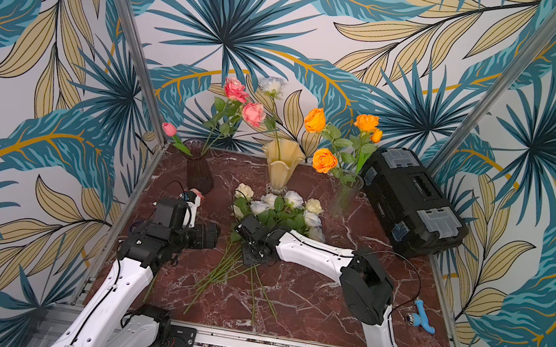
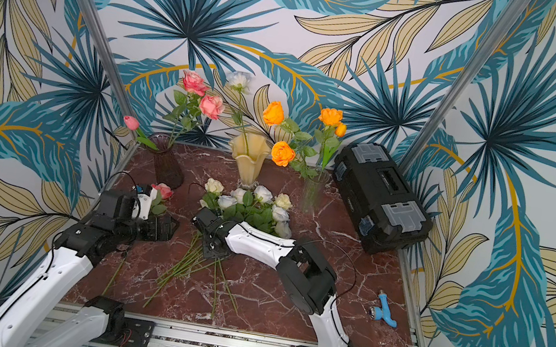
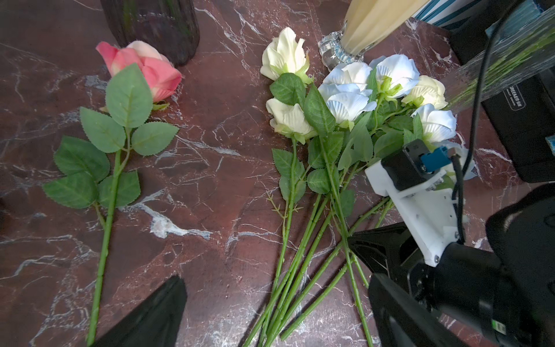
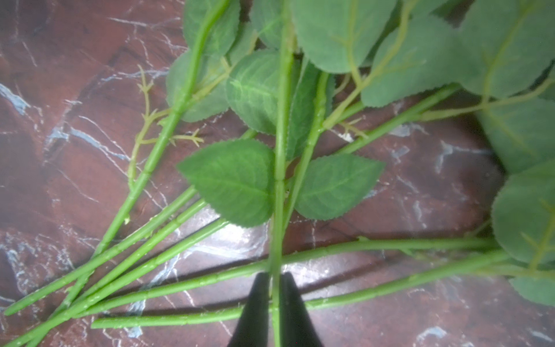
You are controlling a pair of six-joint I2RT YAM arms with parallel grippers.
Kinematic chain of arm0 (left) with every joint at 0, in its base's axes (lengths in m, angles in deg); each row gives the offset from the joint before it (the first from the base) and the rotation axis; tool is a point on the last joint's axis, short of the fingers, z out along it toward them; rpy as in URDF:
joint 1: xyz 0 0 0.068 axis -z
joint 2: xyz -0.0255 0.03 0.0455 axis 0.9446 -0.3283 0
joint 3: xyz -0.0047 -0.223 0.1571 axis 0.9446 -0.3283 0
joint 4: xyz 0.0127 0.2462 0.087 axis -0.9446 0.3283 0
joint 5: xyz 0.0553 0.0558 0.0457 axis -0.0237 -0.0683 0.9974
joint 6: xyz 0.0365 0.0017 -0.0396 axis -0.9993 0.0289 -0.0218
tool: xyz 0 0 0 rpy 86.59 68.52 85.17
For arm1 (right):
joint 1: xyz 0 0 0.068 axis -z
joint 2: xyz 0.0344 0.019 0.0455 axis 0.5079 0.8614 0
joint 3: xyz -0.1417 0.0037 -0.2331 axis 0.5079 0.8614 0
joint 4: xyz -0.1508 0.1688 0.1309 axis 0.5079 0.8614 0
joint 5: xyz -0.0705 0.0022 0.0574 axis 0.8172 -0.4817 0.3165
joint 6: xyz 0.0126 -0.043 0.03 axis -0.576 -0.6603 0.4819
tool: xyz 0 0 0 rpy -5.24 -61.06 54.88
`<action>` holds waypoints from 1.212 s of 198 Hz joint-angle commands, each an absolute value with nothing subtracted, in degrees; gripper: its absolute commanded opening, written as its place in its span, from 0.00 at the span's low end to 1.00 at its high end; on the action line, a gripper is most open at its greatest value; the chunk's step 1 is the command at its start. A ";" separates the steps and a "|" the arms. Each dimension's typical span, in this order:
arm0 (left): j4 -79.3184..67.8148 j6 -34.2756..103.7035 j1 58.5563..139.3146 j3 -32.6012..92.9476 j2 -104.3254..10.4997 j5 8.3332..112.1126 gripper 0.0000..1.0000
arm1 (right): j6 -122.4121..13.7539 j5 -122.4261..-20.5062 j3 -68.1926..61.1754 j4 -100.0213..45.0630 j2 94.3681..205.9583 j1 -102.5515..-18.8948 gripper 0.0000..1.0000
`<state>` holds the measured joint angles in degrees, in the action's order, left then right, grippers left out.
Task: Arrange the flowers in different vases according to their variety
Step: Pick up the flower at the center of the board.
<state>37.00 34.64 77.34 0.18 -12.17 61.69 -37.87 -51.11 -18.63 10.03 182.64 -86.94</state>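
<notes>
Nearest on the desk point(image 1: 314, 314) lie the cut ends of the stems, fanned out and crossing one another. A little further, the right pincer point(image 4: 275, 300) is narrow and holds one stem point(image 4: 280, 186) of the white and pale-blue roses point(image 1: 280, 207), low over the marble. The left pincer point(image 1: 208, 237) stands wide and holds nothing, close to the stem of the lone pink rose point(image 3: 144, 70), which lies left of the bunch. The danger seems to be the tangle. The held stem crosses others and its leaves lie among theirs, so a lift may drag neighbours along, or the thin stem may turn in the grip under its bloom. The two arms are also near each other in the middle. Just beyond the blooms stands the cream vase point(image 1: 279, 167), with the purple vase point(image 1: 199, 172) to its left and the clear vase point(image 1: 343, 197) to its right; a swinging bloom could tip one. Free room is at the near right, where only a small blue fitting point(image 1: 422, 317) lies. The far right is taken by the black toolbox point(image 1: 413, 201).
</notes>
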 commanded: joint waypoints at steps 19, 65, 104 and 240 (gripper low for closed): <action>37.21 34.14 76.74 -1.18 -11.08 61.18 1.00 | -37.12 -50.59 -15.92 11.18 181.66 -87.33 0.21; 37.44 34.11 76.73 -1.18 -10.93 61.21 1.00 | -38.01 -50.41 -12.24 9.89 180.62 -87.31 0.23; 37.70 34.11 76.73 -1.01 -10.92 61.43 1.00 | -37.63 -50.99 -11.22 9.25 179.64 -87.41 0.27; 37.68 34.19 76.80 -1.10 -10.72 61.73 1.00 | -42.98 -54.46 -14.07 11.21 183.56 -87.47 0.29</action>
